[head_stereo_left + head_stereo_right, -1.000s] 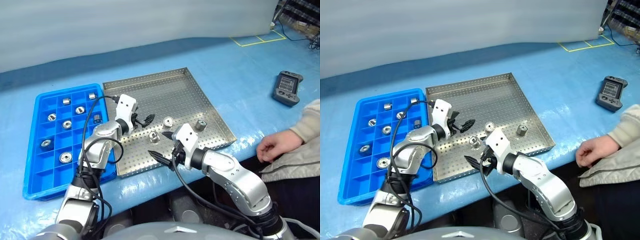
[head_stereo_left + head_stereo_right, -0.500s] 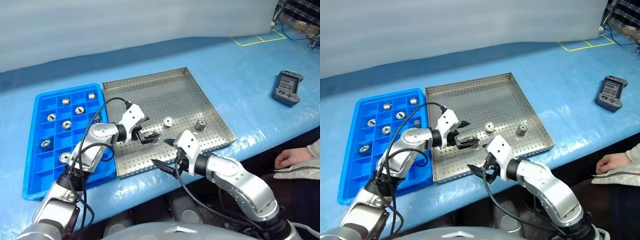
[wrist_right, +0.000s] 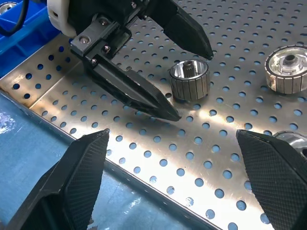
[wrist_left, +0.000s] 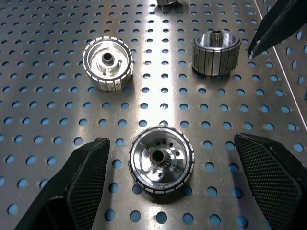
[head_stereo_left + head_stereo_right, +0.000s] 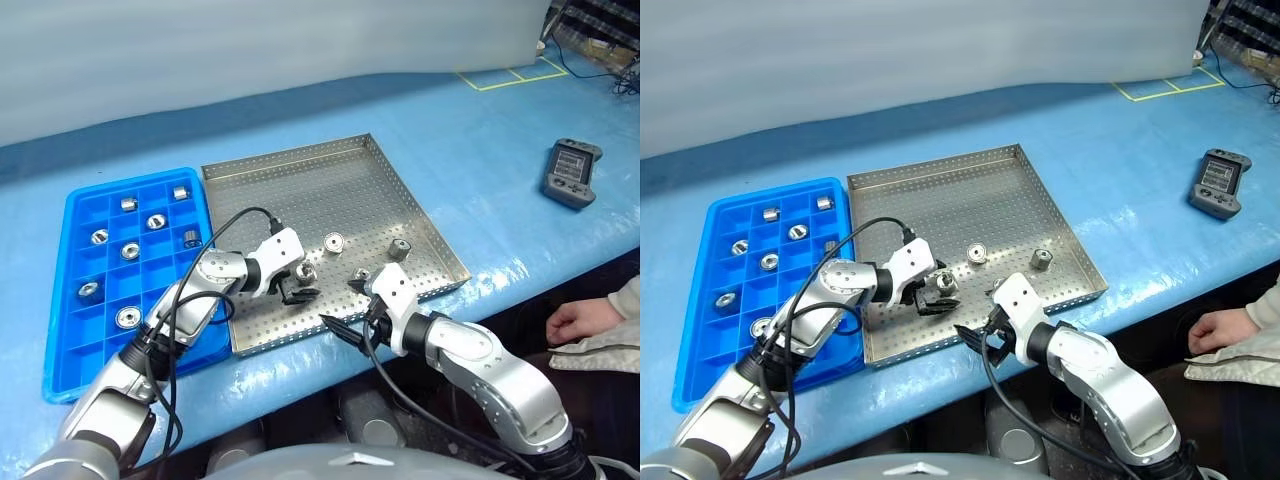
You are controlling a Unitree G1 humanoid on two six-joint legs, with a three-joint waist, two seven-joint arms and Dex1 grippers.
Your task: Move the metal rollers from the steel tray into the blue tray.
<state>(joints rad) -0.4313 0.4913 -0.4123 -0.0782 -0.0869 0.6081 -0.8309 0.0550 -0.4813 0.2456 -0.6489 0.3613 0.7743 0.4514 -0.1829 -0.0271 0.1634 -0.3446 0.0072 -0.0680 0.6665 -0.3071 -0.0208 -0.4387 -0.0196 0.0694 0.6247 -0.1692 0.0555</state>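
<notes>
Left gripper (image 4: 163, 187) spread, straddling a small ribbed silver metal roller (image 4: 161, 159) on the perforated steel tray (image 5: 300, 180).
Best to settle lower, centre it, then pinch. Right gripper (image 3: 175, 184) gapes empty close by and crowds the approach. Three more rollers in the steel tray; the blue gridded plastic tray (image 5: 70, 205) holds several. Handheld controller (image 5: 571, 173) and a person's hand (image 5: 575, 322) far right.

Silver-grey arms, white wrist housings, looping black cables, black textured end effector fingers (image 4: 86, 177).
</notes>
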